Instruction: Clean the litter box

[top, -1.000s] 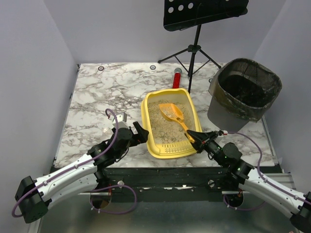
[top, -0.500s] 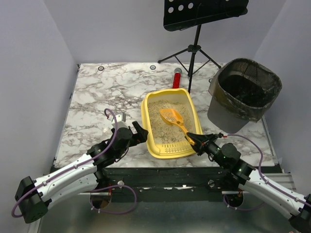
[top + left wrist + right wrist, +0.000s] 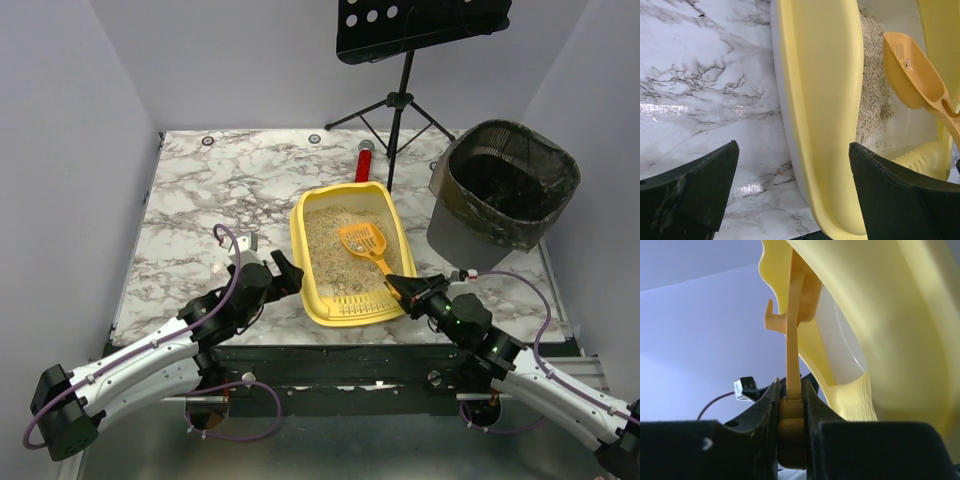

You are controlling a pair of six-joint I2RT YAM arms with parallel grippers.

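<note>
The yellow litter box with beige litter sits on the marble table near the front edge. My right gripper is shut on the handle of the orange slotted scoop, whose head is held over the litter. In the right wrist view the fingers clamp the handle beside the box wall. My left gripper is open. In the left wrist view its jaws straddle the box's left wall, one finger over the table, one over the inside. The scoop shows there too.
A black mesh bin with a dark liner stands at the right. A black music stand rises behind the box, with a red object lying by its foot. Marble table extends left of the box.
The scoop head has moved a little right and toward the near end of the box, turning so its slots face up. The left arm has barely moved.
</note>
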